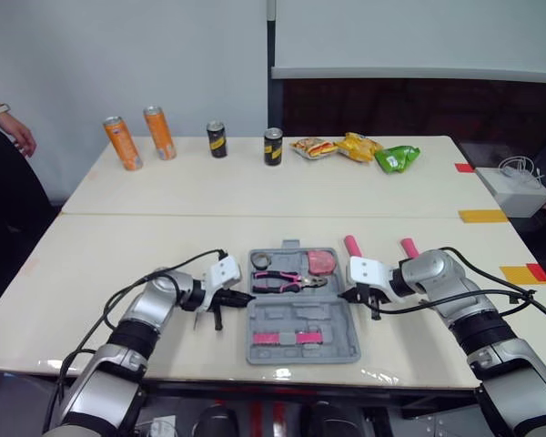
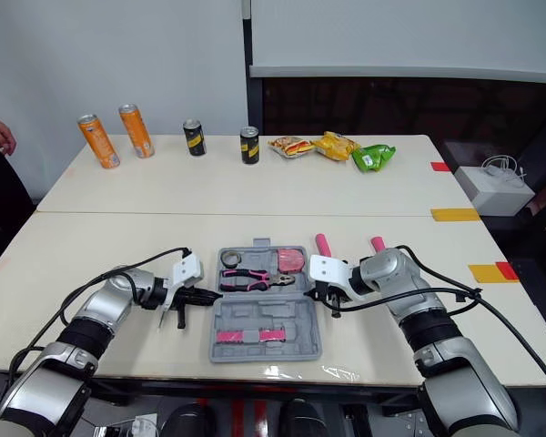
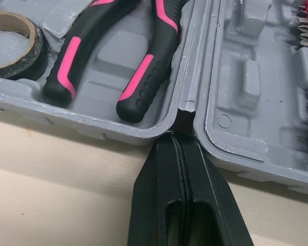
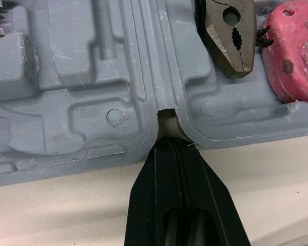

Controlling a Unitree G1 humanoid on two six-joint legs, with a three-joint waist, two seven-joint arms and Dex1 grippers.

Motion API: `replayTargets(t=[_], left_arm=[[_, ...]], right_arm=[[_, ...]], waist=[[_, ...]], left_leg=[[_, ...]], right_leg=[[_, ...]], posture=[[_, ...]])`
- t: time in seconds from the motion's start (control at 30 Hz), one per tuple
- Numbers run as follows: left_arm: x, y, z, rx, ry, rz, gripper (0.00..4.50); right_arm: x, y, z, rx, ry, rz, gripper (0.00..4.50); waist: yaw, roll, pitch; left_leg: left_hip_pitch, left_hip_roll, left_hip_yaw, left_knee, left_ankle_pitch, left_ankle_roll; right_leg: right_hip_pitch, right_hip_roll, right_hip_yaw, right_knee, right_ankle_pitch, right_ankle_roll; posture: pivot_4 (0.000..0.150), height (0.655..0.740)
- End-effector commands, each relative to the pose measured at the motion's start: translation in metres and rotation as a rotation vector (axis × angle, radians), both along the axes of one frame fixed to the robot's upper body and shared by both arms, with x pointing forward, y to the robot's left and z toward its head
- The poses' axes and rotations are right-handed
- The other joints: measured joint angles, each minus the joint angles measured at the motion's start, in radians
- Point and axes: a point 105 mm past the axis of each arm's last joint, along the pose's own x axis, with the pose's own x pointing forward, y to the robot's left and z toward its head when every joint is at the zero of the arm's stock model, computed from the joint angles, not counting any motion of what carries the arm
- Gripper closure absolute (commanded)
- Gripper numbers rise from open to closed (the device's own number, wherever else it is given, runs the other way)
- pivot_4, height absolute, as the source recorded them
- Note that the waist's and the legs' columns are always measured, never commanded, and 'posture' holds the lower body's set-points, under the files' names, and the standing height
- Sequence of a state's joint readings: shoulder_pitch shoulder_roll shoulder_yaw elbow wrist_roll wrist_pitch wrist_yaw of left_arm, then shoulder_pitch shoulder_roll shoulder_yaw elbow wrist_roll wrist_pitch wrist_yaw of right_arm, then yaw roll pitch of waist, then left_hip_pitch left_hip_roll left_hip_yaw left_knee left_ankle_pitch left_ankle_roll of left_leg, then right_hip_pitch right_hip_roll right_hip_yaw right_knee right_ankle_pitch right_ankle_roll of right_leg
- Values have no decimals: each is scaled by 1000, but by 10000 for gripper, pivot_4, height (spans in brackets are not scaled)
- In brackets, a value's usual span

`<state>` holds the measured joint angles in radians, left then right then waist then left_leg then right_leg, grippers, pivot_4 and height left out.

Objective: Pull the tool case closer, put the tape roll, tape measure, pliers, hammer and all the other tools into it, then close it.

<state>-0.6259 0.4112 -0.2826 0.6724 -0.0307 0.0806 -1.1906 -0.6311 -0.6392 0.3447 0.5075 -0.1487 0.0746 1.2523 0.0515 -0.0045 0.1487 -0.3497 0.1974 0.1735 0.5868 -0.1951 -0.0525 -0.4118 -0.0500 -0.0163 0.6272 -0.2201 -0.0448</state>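
The grey tool case lies open flat near the table's front edge. Its far half holds a tape roll, pink-and-black pliers and a pink tape measure; the near half carries pink bit strips. My left gripper is shut, its tip at the hinge notch on the case's left side. My right gripper is shut too, its tip at the hinge notch on the right side. Two pink handles lie on the table just right of the case, behind my right wrist.
On the far table stand two orange cans, two dark cans and several snack packets. A white box sits at the right. A person's hand shows at the left edge.
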Motion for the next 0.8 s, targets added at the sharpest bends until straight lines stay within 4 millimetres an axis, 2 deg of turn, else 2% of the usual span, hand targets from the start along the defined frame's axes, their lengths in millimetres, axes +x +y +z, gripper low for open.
replayTargets(t=[0.03, 0.8], left_arm=[[6, -13, 8, -15, -45, -28, 45000], [18, -21, 5, 7, -60, -29, 45000]], right_arm=[[4, 13, 4, 18, -29, 34, 44606], [8, 11, 1, 17, -32, 11, 44606]], waist=[[1, 0, 0], [4, -3, 2]], left_leg=[[0, 0, 0, 0, 0, 0], [0, -2, 5, -3, 1, 2]], right_leg=[[0, 0, 0, 0, 0, 0], [1, -6, 0, -9, 3, -1]], posture=[[1500, 7400], [1500, 7400]])
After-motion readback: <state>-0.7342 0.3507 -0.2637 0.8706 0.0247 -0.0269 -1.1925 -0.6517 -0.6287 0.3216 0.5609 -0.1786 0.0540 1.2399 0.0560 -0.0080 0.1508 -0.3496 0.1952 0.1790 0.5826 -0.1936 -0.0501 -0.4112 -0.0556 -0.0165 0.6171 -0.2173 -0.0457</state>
